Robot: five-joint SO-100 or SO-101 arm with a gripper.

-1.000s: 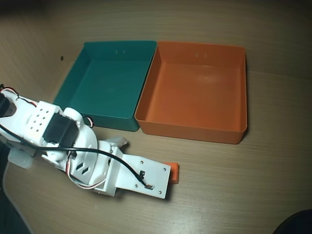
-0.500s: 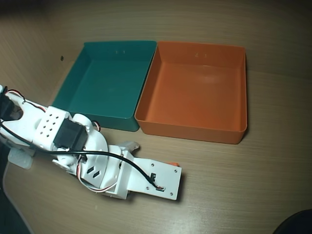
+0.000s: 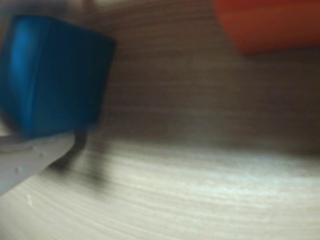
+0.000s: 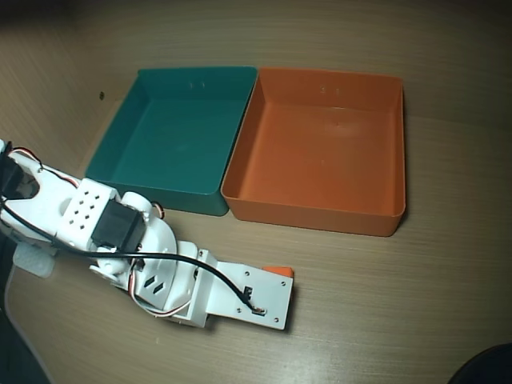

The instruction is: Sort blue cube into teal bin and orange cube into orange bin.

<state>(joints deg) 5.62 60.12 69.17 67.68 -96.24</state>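
Note:
In the wrist view the blue cube (image 3: 52,75) fills the upper left, pressed against my white lower finger (image 3: 30,160). It casts a shadow on the table beneath and still rests on the wood. My gripper (image 3: 55,115) appears shut on it; the other finger is out of frame. In the overhead view the gripper (image 4: 282,298) points right, in front of the bins, and hides the blue cube. The orange cube (image 4: 279,272) peeks out at the gripper's tip and is a blurred orange shape at the wrist view's top right (image 3: 265,25). The teal bin (image 4: 160,192) and orange bin (image 4: 320,218) stand side by side, both empty.
The arm's white body with black servos (image 4: 112,228) and cables stretches from the left edge across the front left of the wooden table. A dark object (image 4: 488,368) sits at the bottom right corner. Bare wood lies to the right of the gripper and in front of the orange bin.

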